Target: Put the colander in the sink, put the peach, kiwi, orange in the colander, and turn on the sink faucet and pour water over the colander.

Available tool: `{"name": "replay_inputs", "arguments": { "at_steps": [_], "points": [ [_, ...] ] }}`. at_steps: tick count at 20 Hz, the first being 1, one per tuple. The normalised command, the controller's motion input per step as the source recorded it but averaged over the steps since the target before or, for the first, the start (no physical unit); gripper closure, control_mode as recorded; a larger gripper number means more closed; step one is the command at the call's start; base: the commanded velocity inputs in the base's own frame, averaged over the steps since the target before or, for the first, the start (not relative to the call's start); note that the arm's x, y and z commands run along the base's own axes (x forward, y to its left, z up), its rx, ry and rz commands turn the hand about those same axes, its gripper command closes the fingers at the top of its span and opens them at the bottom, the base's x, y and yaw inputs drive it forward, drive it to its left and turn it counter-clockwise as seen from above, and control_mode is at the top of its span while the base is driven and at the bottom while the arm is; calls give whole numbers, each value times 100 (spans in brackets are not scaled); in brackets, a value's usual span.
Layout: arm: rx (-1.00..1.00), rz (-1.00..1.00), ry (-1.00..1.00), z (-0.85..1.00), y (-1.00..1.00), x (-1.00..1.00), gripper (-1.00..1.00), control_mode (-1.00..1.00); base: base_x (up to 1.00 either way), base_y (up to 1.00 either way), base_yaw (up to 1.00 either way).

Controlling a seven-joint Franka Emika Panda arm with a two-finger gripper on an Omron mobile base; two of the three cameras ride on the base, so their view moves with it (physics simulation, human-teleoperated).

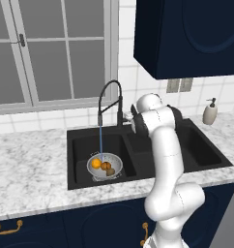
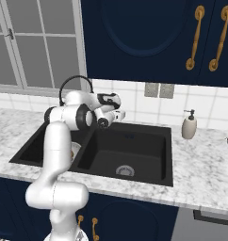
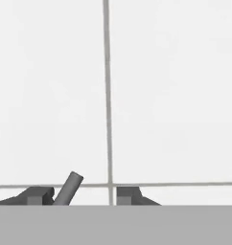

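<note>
1. The shiny silver perforated metal colander point(image 1: 105, 166) sits on the floor of the left basin of the black matte double-basin sink point(image 1: 196, 145), which is set in the grey-white marbled surface point(image 1: 27, 164).
2. Inside the colander: a bright orange ball point(image 1: 95, 163) at 9 o'clock, and two duller brown-orange fruits point(image 1: 108, 167) touching each other at centre to 4 o'clock. Which is the kiwi and which the peach cannot be told.
3. A thin pale-blue water stream point(image 1: 100, 140) falls straight from the spout of the tall black gooseneck faucet point(image 1: 110, 99) into the colander.
4. The gripper point(image 3: 84, 194) faces white wall tiles point(image 3: 175, 95); its tips stand partly apart, with a slanted grey rod point(image 3: 70, 187), the faucet lever, just inside the left tip. Contact cannot be confirmed.
5. A beige soap pump bottle point(image 1: 210, 113) stands at 2 o'clock from the sink.
</note>
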Motion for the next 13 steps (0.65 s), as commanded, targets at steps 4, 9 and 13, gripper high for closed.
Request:
{"name": "replay_inputs", "arguments": {
  "at_steps": [4,9,13],
  "points": [
    [0,-2,2,-4,-95,1,100,-100,0,0,0],
    [0,0,0,0,-72,-6,100,-100,0,0,0],
    [2,0,0,-3,-62,-8,100,-100,0,0,0]
  ]
}}
